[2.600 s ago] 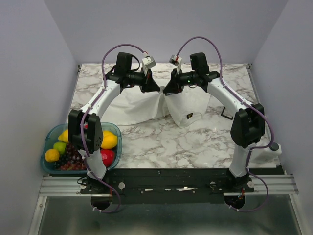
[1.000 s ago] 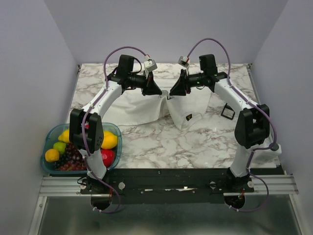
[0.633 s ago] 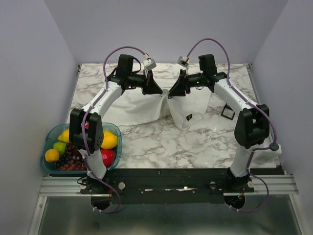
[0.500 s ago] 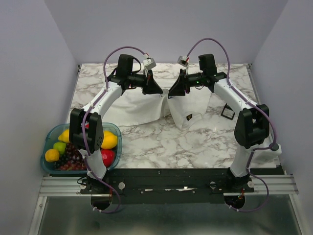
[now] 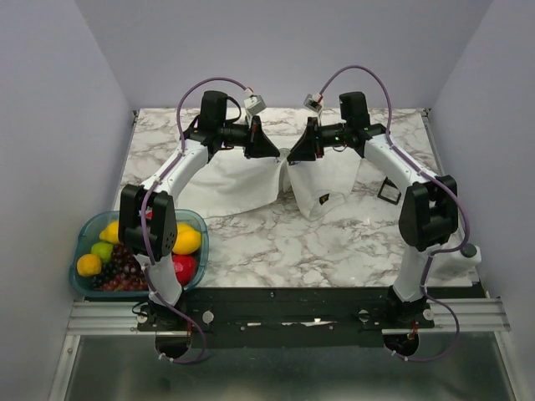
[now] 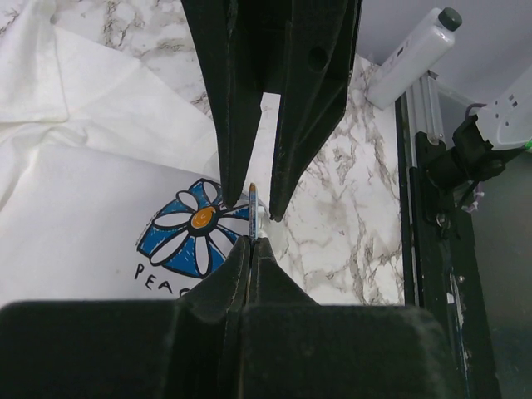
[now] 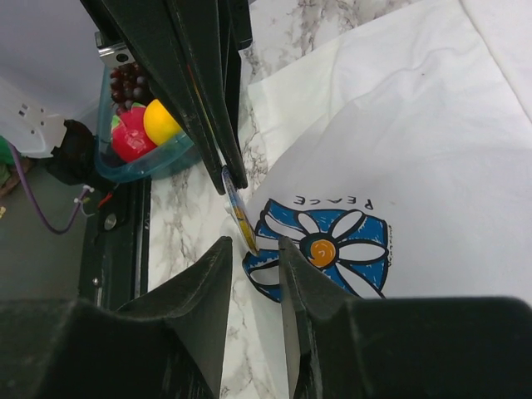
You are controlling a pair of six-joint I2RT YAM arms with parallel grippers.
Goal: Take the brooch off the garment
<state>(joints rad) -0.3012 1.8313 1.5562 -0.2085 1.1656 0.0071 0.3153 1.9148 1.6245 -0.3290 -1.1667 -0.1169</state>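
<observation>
The garment is a white shirt spread on the marble table, with a blue and white flower print and the word PEACE. The brooch is a thin disc seen edge-on just above that print. My left gripper is shut on it. My right gripper faces the left one and is open, with the brooch dipping its lower edge into the gap between the fingers. In the top view the left gripper and right gripper meet tip to tip over the garment's middle. Whether the brooch is still pinned to the cloth is hidden.
A clear blue bowl of fruit stands at the table's near left corner. A small black square frame lies right of the garment. The shirt's dark diamond logo shows on its right half. A white bottle-like object lies by the rail.
The two grippers are still close together over the garment's middle. The left gripper stays shut on the brooch. The arms otherwise hold their pose.
</observation>
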